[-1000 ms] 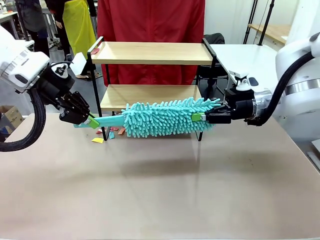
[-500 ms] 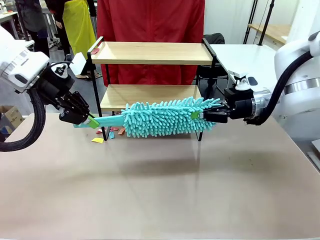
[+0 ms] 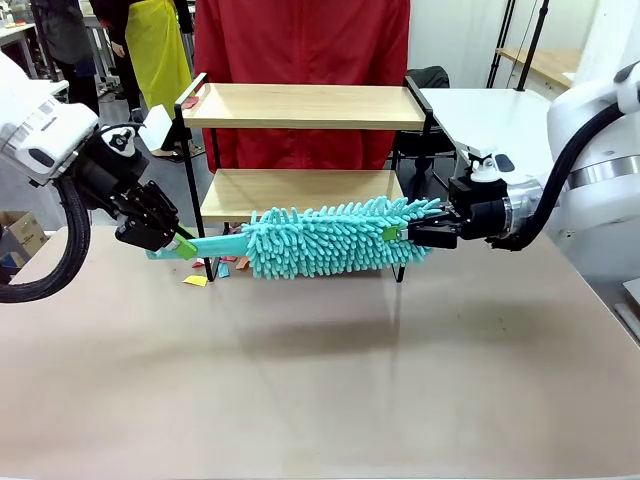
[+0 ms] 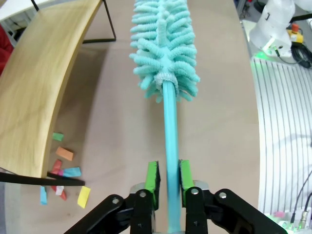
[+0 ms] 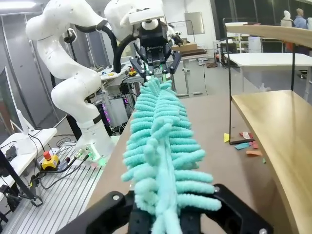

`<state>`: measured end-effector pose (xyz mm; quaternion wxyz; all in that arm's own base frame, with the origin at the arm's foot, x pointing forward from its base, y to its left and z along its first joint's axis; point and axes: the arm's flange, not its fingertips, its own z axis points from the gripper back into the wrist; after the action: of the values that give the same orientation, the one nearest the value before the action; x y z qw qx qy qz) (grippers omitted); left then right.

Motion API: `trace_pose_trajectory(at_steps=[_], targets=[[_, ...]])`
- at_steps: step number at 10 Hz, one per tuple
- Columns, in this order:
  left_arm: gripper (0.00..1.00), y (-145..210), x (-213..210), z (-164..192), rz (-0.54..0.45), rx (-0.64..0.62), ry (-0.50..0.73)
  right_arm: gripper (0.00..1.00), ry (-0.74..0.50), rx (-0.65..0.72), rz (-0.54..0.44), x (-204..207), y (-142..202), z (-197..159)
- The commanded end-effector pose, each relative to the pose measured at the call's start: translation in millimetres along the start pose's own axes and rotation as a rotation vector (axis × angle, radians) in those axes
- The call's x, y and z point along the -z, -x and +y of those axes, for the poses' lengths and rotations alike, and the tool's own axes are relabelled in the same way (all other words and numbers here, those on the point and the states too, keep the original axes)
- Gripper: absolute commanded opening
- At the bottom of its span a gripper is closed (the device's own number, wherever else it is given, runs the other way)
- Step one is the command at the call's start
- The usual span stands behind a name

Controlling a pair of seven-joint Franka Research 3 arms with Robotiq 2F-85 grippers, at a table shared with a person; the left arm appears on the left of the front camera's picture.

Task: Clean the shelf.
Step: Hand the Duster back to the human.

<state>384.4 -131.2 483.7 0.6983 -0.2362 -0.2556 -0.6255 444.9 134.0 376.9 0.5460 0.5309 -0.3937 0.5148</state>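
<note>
At the table's far edge stands the shelf (image 3: pixel 300 105), just in front of it a teal duster (image 3: pixel 330 238) hanging level, its fluffy tip clamped in the right gripper (image 3: pixel 398 234), its handle between the left gripper (image 4: pixel 168 176)'s parted fingers, near scattered paper scraps (image 3: pixel 215 270).

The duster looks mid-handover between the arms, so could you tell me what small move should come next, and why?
Probably draw the left gripper back off the duster. Its fingers stand slightly apart beside the handle, while the right gripper is shut on the fluffy tip, and coloured scraps lie by the shelf.
</note>
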Motion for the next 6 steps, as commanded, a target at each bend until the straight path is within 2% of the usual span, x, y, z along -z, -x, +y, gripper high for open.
trace_pose_trajectory(at_steps=[1, 2, 3, 6], targets=[[1.0, -11.3, -11.0, -6.9, -0.071, 0.019, -0.004, 0.0, 0.03, -0.003, -0.003, 0.3, -2.2, -0.5], [0.75, -13.2, -25.1, -7.5, -0.142, 0.002, -0.016, 0.0, 0.03, -0.003, -0.003, 0.3, -2.2, -0.5], [1.0, -10.3, -46.3, -7.8, -0.21, -0.012, -0.034, 0.0, 0.03, -0.003, -0.003, 0.3, -2.2, -0.5], [1.0, 20.0, -99.6, -9.2, -0.302, -0.03, -0.078, 0.0, 0.03, -0.003, -0.003, 0.3, -2.2, -0.5]])
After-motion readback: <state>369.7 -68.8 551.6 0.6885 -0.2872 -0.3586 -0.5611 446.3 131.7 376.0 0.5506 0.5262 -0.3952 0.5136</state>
